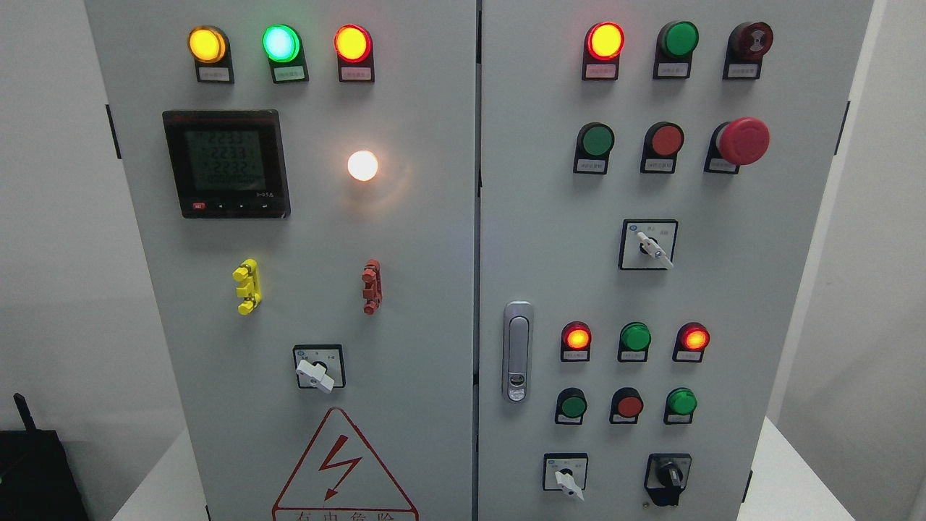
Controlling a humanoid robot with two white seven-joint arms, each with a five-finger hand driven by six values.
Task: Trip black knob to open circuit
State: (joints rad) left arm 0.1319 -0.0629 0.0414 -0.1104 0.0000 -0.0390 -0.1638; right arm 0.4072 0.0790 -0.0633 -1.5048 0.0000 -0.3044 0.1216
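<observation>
The black knob [670, 476] is a rotary switch at the lower right of the right cabinet door [781, 304], with its handle pointing roughly straight up. To its left sits a white selector switch [566, 479]. Neither of my hands shows in the head view.
The grey control cabinet fills the view. The right door carries lit red lamps [605, 40], green and red push buttons, a red emergency-stop mushroom [743, 140], a white selector [653, 248] and a door latch handle [517, 352]. The left door has a meter [226, 163], lamps and a white selector [316, 371].
</observation>
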